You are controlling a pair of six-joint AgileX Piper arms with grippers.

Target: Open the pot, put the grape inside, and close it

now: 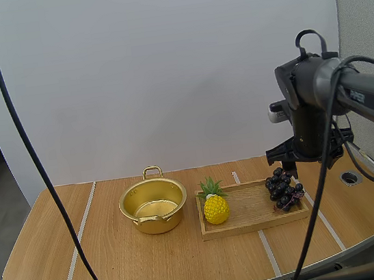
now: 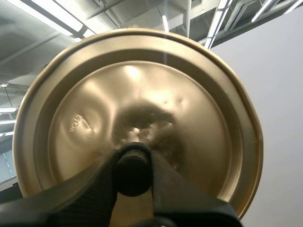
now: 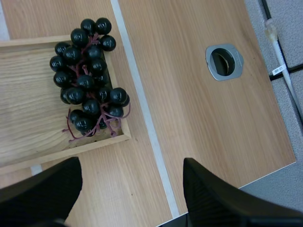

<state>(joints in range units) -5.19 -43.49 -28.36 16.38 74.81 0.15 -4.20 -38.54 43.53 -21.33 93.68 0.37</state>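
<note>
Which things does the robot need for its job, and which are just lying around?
For the job: pot, lid held in the left pincer, grapes, open right pincer.
Just lying around: pineapple, tray.

lid (image 2: 142, 94) rim behind fingers (image 2: 189, 198), tray (image 3: 28, 94) cropped

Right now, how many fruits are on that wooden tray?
2: a pineapple at the tray's end nearest the pot, and a bunch of grapes at its other end.
</note>
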